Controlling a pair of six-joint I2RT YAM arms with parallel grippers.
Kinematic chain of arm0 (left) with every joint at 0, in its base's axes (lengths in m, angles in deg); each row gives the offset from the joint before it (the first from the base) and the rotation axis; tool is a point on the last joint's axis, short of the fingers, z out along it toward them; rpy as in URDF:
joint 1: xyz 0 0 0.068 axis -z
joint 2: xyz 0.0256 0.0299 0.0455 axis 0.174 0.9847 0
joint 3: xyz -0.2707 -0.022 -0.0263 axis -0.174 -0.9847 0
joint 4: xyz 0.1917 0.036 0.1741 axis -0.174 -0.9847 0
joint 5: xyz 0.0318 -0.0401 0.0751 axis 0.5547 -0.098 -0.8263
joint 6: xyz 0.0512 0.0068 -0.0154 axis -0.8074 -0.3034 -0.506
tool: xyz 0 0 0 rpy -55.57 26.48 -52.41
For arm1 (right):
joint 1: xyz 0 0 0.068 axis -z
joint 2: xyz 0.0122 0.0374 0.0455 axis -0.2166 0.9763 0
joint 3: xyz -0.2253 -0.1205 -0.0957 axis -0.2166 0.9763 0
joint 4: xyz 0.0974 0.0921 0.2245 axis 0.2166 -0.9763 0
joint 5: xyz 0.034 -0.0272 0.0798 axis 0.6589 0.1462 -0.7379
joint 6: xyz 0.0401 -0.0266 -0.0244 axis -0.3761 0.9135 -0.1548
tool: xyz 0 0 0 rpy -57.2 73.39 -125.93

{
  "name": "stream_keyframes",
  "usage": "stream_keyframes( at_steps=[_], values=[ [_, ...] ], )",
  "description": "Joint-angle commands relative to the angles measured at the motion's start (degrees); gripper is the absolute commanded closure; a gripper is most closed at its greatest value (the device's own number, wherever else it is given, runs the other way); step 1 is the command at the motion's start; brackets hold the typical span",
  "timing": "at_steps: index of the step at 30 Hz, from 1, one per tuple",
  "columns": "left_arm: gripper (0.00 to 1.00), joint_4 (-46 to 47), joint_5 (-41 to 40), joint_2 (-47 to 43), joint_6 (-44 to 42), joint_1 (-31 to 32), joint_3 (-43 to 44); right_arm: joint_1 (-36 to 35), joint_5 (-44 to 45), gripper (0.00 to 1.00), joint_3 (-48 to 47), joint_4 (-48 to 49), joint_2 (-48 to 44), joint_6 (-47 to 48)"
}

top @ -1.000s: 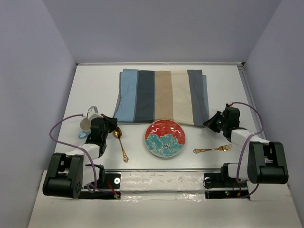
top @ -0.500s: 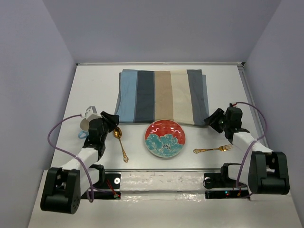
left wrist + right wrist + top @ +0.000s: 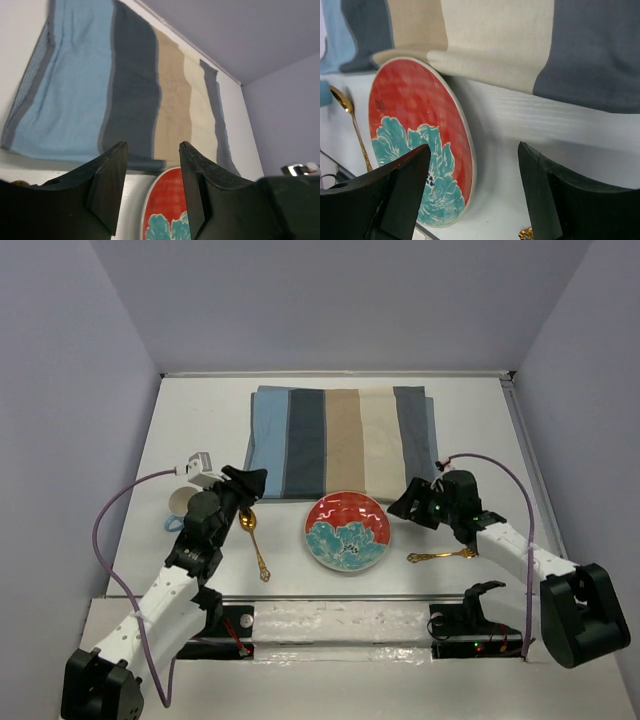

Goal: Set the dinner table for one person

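Note:
The white dinner table [image 3: 200, 420] carries a striped cloth mat [image 3: 340, 443] at the back and a red and teal plate [image 3: 347, 531] in front of it. A gold spoon [image 3: 254, 543] lies left of the plate, a gold fork [image 3: 445, 556] right of it. My left gripper [image 3: 250, 483] hovers open above the spoon's bowl, facing the mat [image 3: 75, 95] and plate [image 3: 167, 210], its jaws [image 3: 153, 146] empty. My right gripper [image 3: 403, 505] stands open just right of the plate [image 3: 410, 110], holding nothing [image 3: 474, 147].
A pale cup [image 3: 183, 502] with a blue handle sits at the left, behind the left arm. Purple walls close the table on three sides. A metal rail [image 3: 340, 598] runs along the near edge. The end of the fork's handle [image 3: 526, 234] shows below the right fingers.
Both grippers have gone from shut to open. The left arm has stretched forward and right over the spoon; the right arm has swung left, up to the plate's edge.

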Motion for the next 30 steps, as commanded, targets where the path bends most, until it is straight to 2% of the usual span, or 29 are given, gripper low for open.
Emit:
stream_keyframes(
  at_steps=[1, 5, 10, 11, 12, 13, 14, 15, 16, 17, 20, 26, 28, 30],
  values=[
    [0.44, -3.20, -0.81, -2.77, -3.78, 1.79, 6.65, -2.16, -3.48, 0.24, 1.31, 5.05, 5.15, -1.16],
    [0.44, -6.80, 0.42, -5.31, -6.24, 2.05, 12.97, -4.97, -8.57, 0.26, 0.52, 9.88, 12.96, -1.87],
    [0.42, -13.83, 1.92, -6.90, -10.20, 2.05, 20.36, -6.99, -10.17, 0.43, 0.70, 16.39, 18.18, -4.94],
    [0.41, -15.15, 2.35, -7.08, -12.03, 2.05, 22.81, -6.99, -10.43, 0.49, 0.70, 16.92, 19.05, -5.12],
    [0.41, -17.42, 2.53, -7.25, -13.01, 2.05, 23.88, -6.99, -11.30, 0.60, 0.70, 17.45, 19.41, -5.30],
    [0.39, -18.40, 2.88, -7.43, -13.97, 2.14, 25.02, -6.99, -11.75, 0.66, 0.70, 18.24, 19.76, -5.56],
    [0.38, -20.06, 2.97, -7.69, -16.07, 2.14, 27.12, -6.99, -13.06, 0.84, 0.87, 18.77, 20.20, -5.65],
    [0.36, -20.08, 2.97, -7.78, -16.09, 2.14, 28.01, -6.99, -13.07, 0.84, 1.13, 19.64, 20.20, -5.74],
    [0.34, -21.65, 2.80, -7.78, -17.92, 2.05, 29.93, -6.99, -16.12, 0.96, 1.74, 20.78, 20.55, -5.74],
    [0.33, -22.45, 2.80, -7.69, -18.89, 2.14, 30.74, -6.99, -17.45, 1.00, 2.10, 20.88, 20.38, -5.74],
    [0.28, -23.24, 2.97, -7.60, -22.67, 2.05, 32.50, -8.04, -21.93, 1.00, 4.11, 19.49, 16.44, -5.74],
    [0.24, -22.98, -1.24, -8.39, -27.43, 2.14, 31.80, -8.75, -23.88, 1.00, 0.88, 8.94, -4.56, -8.46],
    [0.24, -21.14, -2.12, -9.62, -27.08, 2.14, 29.70, -8.75, -22.83, 1.00, -4.45, 8.40, -6.25, -10.38],
    [0.23, -20.26, -2.39, -10.33, -27.08, 2.05, 27.94, -8.75, -22.13, 1.00, -9.39, 8.58, -3.89, -10.75]
  ],
)
